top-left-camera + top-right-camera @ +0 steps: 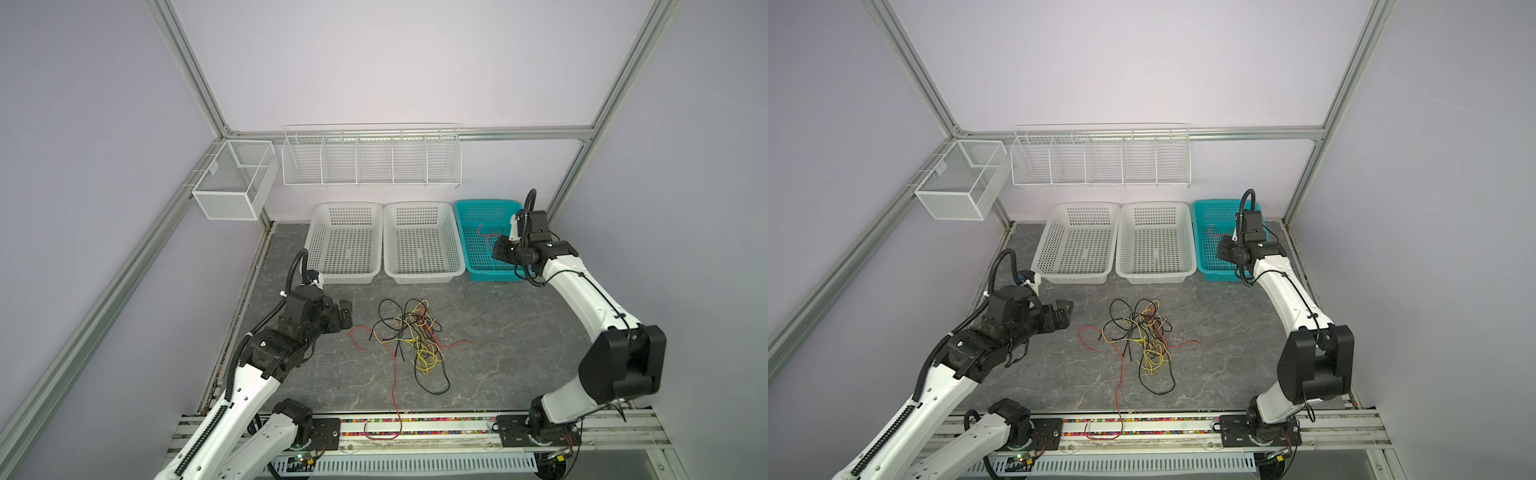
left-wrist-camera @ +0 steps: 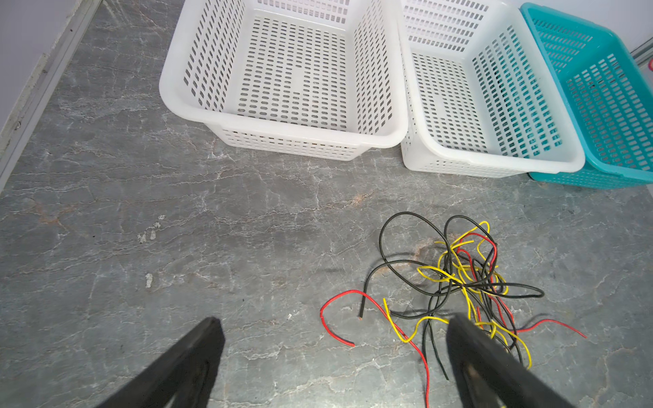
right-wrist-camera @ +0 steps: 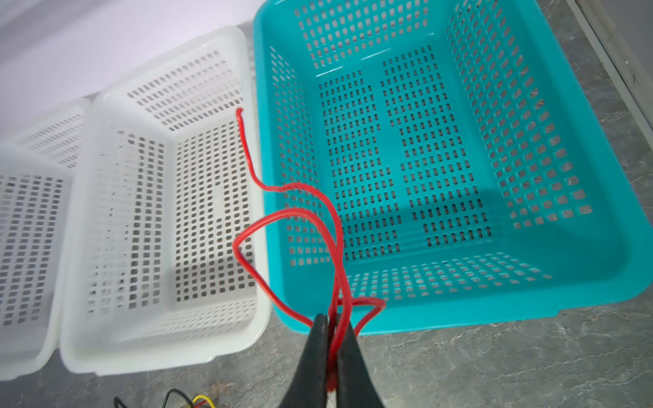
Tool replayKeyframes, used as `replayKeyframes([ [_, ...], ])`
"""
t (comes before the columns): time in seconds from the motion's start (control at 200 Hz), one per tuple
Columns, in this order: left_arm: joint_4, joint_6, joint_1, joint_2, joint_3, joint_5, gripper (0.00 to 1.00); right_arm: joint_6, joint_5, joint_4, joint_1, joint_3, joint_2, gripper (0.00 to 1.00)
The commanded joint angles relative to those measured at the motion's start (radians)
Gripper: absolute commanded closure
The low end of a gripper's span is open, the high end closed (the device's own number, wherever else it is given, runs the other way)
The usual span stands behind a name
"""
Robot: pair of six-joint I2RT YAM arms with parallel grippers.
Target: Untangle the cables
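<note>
Three baskets in a row mid-frame: two white, the left white basket and right white basket, and one teal basket. Two wall racks: one mesh box, one five-bay wire shelf. The cables show three colours, heap too tangled to count, plus one separate red cable.

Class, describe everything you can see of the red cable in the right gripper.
The red cable is thin, smooth and glossy, plastic-coated by its look. The right gripper pinches it between shut jaws, and it curls in loose loops with one free end showing, over the teal basket. Whether it touches the basket is unclear.
</note>
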Motion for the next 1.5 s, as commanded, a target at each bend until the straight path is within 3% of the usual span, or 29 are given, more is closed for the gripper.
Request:
replayKeyframes([
  [0.0, -0.004, 0.023, 0.006, 0.001, -0.013, 0.012, 0.01, 0.004, 0.028, -0.025, -0.013, 0.052, 0.05, 0.87],
  [0.105, -0.003, 0.024, 0.005, 0.003, -0.014, 0.016, 0.01, -0.001, 0.053, -0.05, -0.018, 0.084, 0.082, 0.75],
  [0.19, -0.003, 0.024, 0.006, 0.005, -0.014, 0.02, 0.01, -0.008, 0.038, -0.069, -0.018, 0.09, 0.07, 0.56],
  [0.26, -0.001, 0.024, 0.006, 0.008, -0.014, 0.025, 0.01, -0.007, -0.004, -0.062, -0.008, 0.063, 0.026, 0.44],
  [0.345, -0.001, 0.024, 0.006, 0.01, -0.013, 0.028, 0.01, -0.024, -0.093, -0.039, 0.042, 0.005, -0.052, 0.37],
  [0.545, -0.01, 0.015, 0.005, -0.001, -0.01, 0.006, 0.01, -0.101, -0.143, 0.002, 0.332, -0.173, -0.236, 0.35],
  [0.825, -0.012, 0.015, 0.006, -0.011, -0.009, -0.004, 0.01, 0.051, -0.099, 0.122, 0.716, -0.41, -0.362, 0.35],
  [1.135, -0.009, 0.015, 0.005, -0.017, -0.011, 0.004, 0.01, 0.24, 0.068, 0.174, 1.085, -0.46, -0.19, 0.31],
  [1.495, -0.009, 0.015, 0.006, -0.028, -0.013, 0.004, 0.01, 0.34, 0.031, 0.206, 1.21, -0.384, 0.103, 0.31],
])
